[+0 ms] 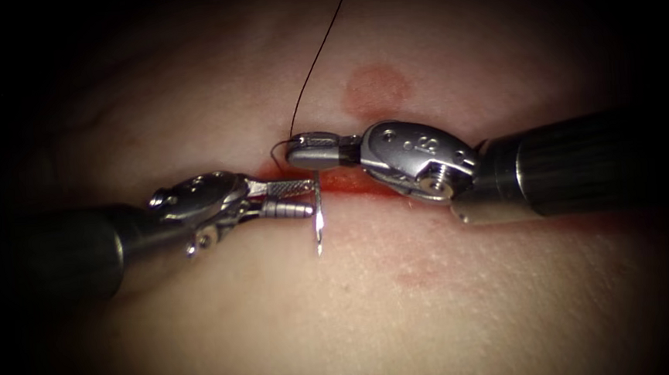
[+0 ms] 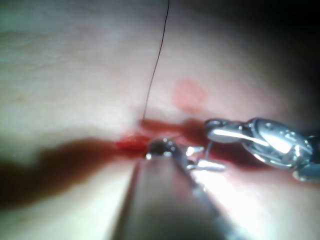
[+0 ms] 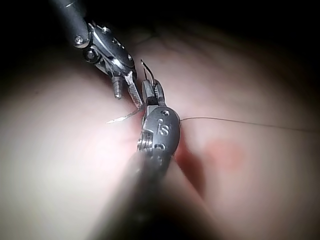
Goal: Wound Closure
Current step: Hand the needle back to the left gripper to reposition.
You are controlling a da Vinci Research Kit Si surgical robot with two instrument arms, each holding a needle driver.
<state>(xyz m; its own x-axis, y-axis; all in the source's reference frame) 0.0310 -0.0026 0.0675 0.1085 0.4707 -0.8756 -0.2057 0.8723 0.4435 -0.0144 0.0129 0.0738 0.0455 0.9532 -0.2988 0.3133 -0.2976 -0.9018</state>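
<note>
Nearest the endoscope: bare tissue [image 1: 281,322] at 6 o'clock, pale, with a faint pink blotch toward 5.

Left tool [image 1: 310,198] comes in from 9 o'clock; jaws apart, the needle [image 1: 319,219] standing between them, nothing clamped. Needle's point hangs toward 6 o'clock over the near lip of the cut [image 1: 349,180], clear of the tissue as far as I can tell.

Right tool [image 1: 292,153] from 3 o'clock, jaws closed on the needle near its thread end, just above the cut. Thread [image 1: 318,53] runs from there to 12 o'clock and out of view.

Risks, as judged:
- One grip, far back on the curve: needle may swivel in the jaws.
- Tool tips nearly touching; a nudge from the left could knock the needle askew.
- Point sits low; a dip would scratch the tissue.
- Thread lies close to the right jaws and could snag.

Around: red fluid [image 1: 365,182] along the cut; red stain [image 1: 377,90] at 12 o'clock.
</note>
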